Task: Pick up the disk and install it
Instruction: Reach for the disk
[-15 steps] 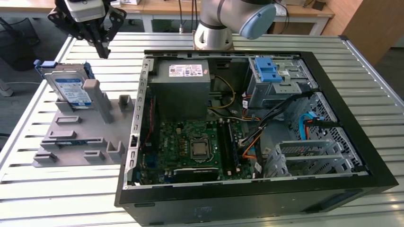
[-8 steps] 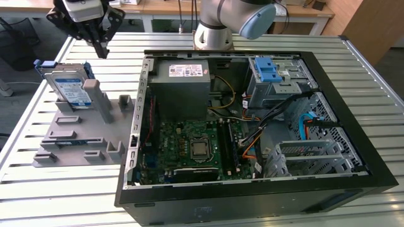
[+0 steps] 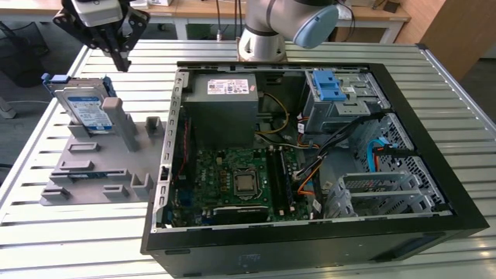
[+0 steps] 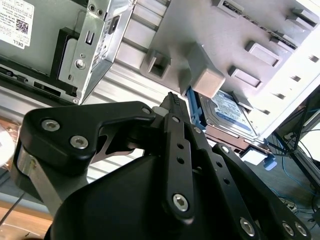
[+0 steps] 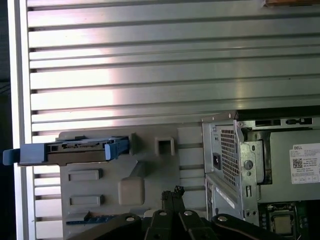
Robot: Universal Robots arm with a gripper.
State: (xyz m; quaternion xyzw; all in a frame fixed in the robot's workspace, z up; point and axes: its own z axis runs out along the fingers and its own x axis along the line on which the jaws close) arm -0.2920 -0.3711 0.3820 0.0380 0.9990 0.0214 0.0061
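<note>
Disk (image 3: 83, 110) upright in grey rack (image 3: 93, 174), tool (image 3: 120, 64) near above, apart.

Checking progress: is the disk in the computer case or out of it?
Out. The disk stands on edge in the grey holder beside the case.

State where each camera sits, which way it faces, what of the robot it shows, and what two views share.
Exterior view: off the arm, high, looking down on the open computer case and the disk standing in its grey holder; arm base and claw show.
First wrist view: on the wrist, looking down past the claw at the slatted table.
Second wrist view: on the wrist, looking along the claw's linkage.
Both wrist views share claw, disk, holder.
</note>
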